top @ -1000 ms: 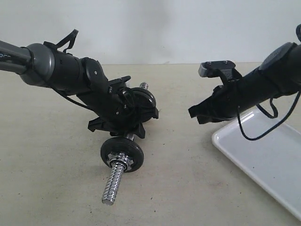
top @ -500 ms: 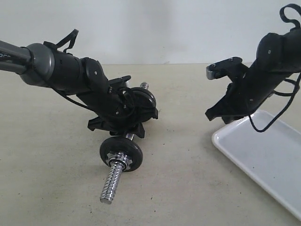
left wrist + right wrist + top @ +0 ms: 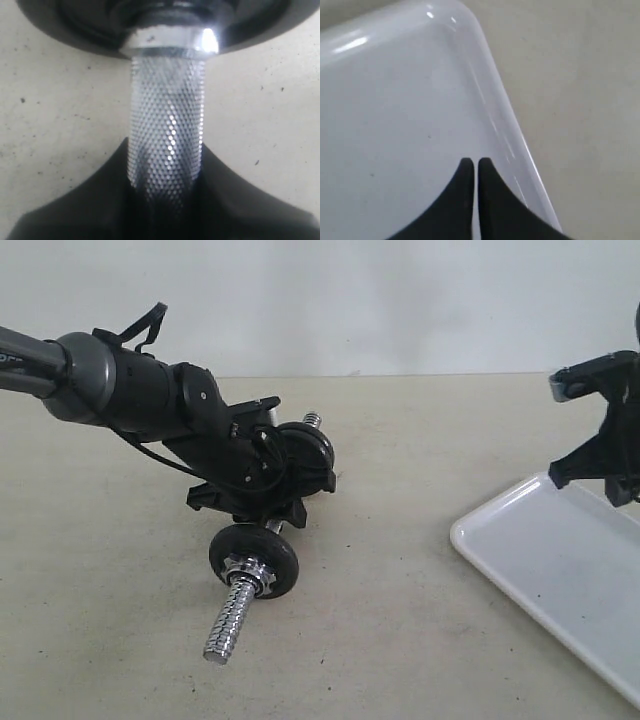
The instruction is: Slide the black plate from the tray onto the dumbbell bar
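Black plate [image 3: 318,445] is sitting on dumbbell bar [image 3: 167,115] just beside left gripper [image 3: 165,200] clamping the bar, right gripper [image 3: 472,167] hovering closed, empty, over tray [image 3: 540,560]

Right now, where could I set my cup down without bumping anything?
The widest bare table lies between the dumbbell bar and the tray. The patch beside the bar's threaded end is bare too. Crowded: where the left gripper clamps the bar, and the tray, with the right gripper over it.
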